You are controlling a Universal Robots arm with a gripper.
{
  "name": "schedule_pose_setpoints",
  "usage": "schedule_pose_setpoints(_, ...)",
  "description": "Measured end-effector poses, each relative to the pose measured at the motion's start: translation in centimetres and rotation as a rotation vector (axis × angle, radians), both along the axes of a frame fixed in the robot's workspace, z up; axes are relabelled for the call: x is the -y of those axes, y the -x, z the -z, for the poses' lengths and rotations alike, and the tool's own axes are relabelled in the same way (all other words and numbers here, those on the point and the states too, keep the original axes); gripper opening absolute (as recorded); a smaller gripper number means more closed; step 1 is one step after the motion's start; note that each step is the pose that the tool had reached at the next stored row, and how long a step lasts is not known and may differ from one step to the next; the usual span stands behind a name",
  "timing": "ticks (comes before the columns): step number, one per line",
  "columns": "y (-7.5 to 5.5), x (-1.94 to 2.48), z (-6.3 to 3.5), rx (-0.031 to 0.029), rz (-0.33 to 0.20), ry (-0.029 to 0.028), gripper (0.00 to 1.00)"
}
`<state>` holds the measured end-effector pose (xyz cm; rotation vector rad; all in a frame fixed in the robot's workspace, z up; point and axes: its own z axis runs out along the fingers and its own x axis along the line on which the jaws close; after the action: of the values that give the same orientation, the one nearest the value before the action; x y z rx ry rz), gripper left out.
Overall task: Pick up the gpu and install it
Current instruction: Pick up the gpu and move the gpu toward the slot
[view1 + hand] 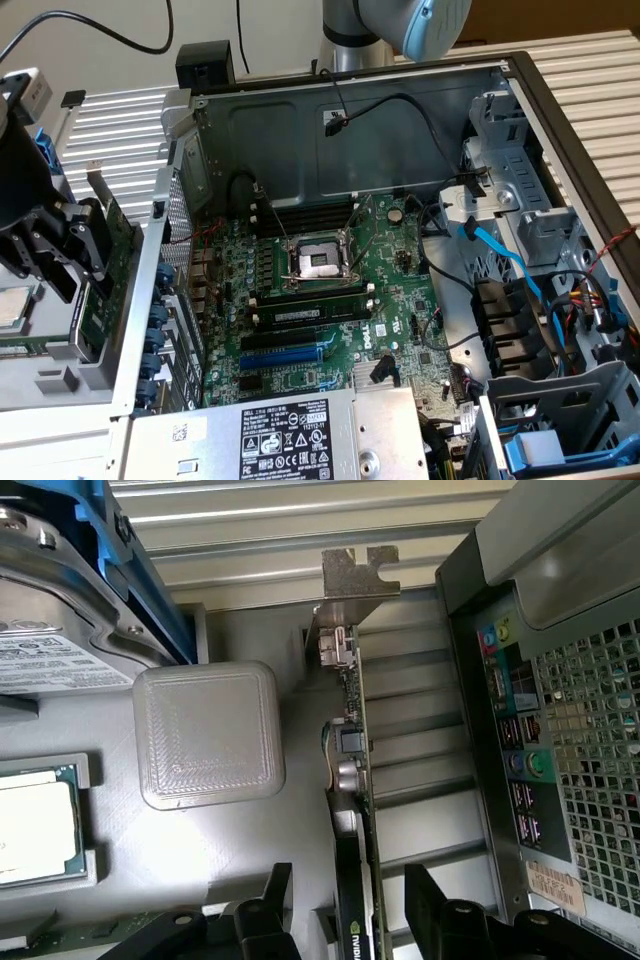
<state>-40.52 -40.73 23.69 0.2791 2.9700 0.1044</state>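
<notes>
The gpu point(358, 730) stands on its edge in a grey holder beside the computer case. Its silver end bracket point(356, 572) sticks out at one end, and its black shroud with a logo reaches down between my fingers. My gripper point(350, 912) is open, with one black finger point(268, 908) on each side of the card and a gap left to it. In the exterior view, my gripper point(78, 250) hangs at the far left over the gpu point(100, 300), outside the case wall.
The open case holds the large green motherboard point(330, 280) with blue and black slots point(285, 350), cables and drive bays on the exterior view's right. Beside the card lie a grey square block point(205, 735), a processor point(30, 820) and a hard drive point(50, 650). The case's rear port panel point(520, 750) is close by.
</notes>
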Motion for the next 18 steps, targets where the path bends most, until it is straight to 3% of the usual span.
schedule_pose_setpoints(9, 0.00, 0.00, 0.00, 0.0001, 0.000, -0.0001, 0.56)
schedule_pose_setpoints(11, 0.00, 0.00, 0.00, 0.0000, 0.000, 0.0000, 0.54)
schedule_pose_setpoints(14, 0.00, 0.00, 0.00, 0.0000, 0.000, -0.0001, 0.41)
schedule_pose_setpoints(18, 0.00, 0.00, 0.00, 0.0001, 0.000, -0.0001, 0.41)
